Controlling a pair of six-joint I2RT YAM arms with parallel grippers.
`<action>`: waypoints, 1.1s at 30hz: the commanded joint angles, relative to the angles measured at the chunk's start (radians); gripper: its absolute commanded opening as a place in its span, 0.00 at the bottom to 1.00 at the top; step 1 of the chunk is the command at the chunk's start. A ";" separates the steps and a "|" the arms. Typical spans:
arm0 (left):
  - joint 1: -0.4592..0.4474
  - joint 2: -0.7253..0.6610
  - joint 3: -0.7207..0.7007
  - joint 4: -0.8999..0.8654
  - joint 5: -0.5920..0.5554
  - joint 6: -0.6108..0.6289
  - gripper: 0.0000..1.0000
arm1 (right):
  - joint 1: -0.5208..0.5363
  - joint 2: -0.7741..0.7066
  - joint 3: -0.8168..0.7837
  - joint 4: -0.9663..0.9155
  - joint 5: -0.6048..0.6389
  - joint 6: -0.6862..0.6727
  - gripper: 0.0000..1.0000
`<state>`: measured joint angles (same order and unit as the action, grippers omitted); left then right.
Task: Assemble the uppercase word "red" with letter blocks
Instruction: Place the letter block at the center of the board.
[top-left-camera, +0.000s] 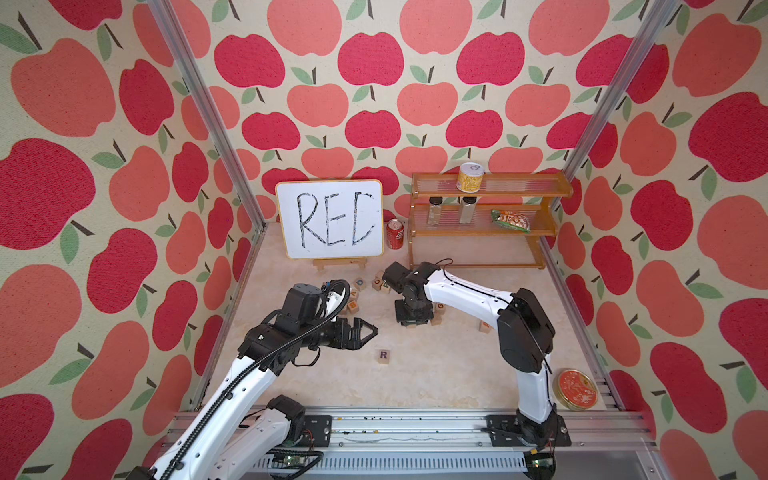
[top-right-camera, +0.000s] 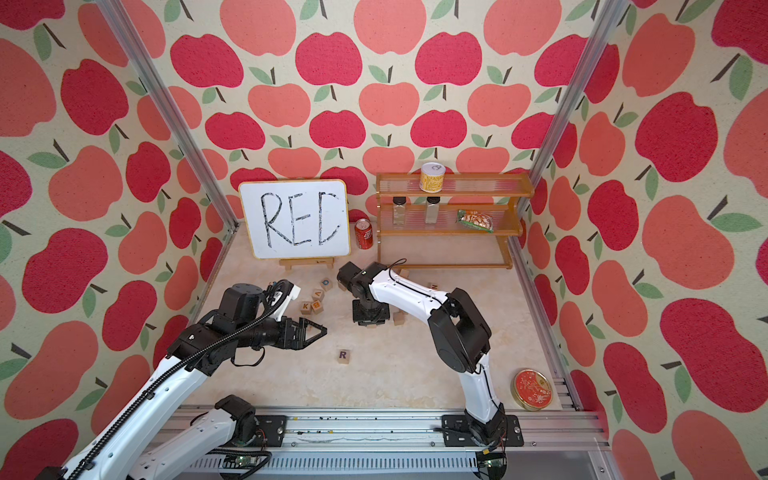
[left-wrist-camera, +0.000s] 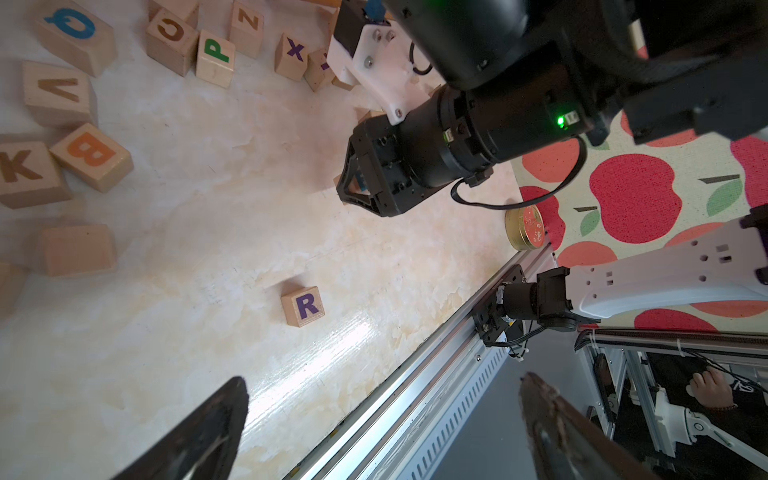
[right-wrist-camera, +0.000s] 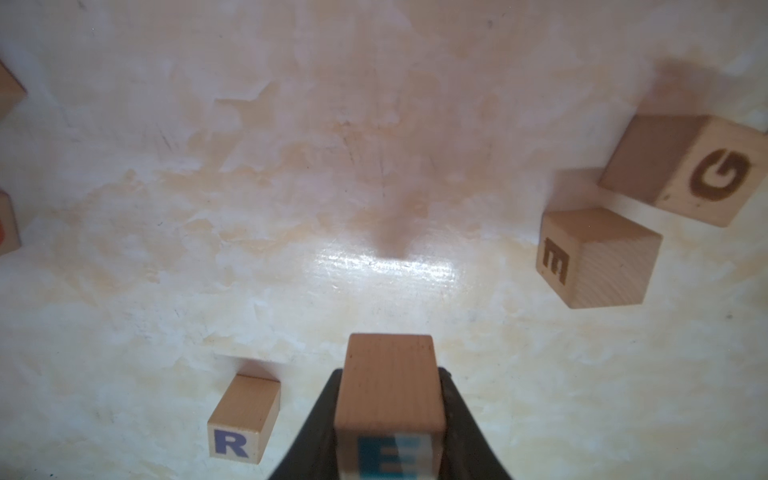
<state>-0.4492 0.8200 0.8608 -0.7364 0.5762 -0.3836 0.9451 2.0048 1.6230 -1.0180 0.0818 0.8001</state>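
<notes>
The purple R block (top-left-camera: 383, 355) (top-right-camera: 343, 355) lies alone on the pale tabletop, letter up, and shows in both wrist views (left-wrist-camera: 303, 306) (right-wrist-camera: 243, 417). My right gripper (right-wrist-camera: 390, 374) points down and is shut on the blue E block (right-wrist-camera: 390, 403), held off the table a little behind the R block. In both top views the right gripper (top-left-camera: 411, 320) (top-right-camera: 371, 320) hides that block. My left gripper (top-left-camera: 372, 330) (top-right-camera: 320, 330) hovers open and empty to the left of the R block, its fingertips (left-wrist-camera: 232, 399) wide apart.
Loose letter blocks (top-left-camera: 353, 305) lie behind the left arm; a G block (right-wrist-camera: 685, 170) and a brown E block (right-wrist-camera: 598, 257) sit near the right gripper. A whiteboard (top-left-camera: 330, 218), soda can (top-left-camera: 395, 235) and wooden shelf (top-left-camera: 486, 220) stand at the back. A round tin (top-left-camera: 577, 388) lies front right.
</notes>
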 joint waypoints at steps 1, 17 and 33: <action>0.003 -0.031 -0.002 -0.044 0.028 -0.028 0.99 | 0.030 -0.038 -0.024 0.017 0.022 0.069 0.12; 0.002 -0.172 -0.014 -0.094 0.033 -0.113 0.99 | 0.138 -0.060 -0.113 0.076 0.018 0.181 0.11; 0.001 -0.269 -0.036 -0.129 0.032 -0.153 0.99 | 0.184 -0.045 -0.167 0.153 -0.013 0.250 0.11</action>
<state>-0.4492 0.5632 0.8341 -0.8429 0.5930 -0.5201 1.1213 1.9793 1.4654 -0.8791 0.0799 1.0199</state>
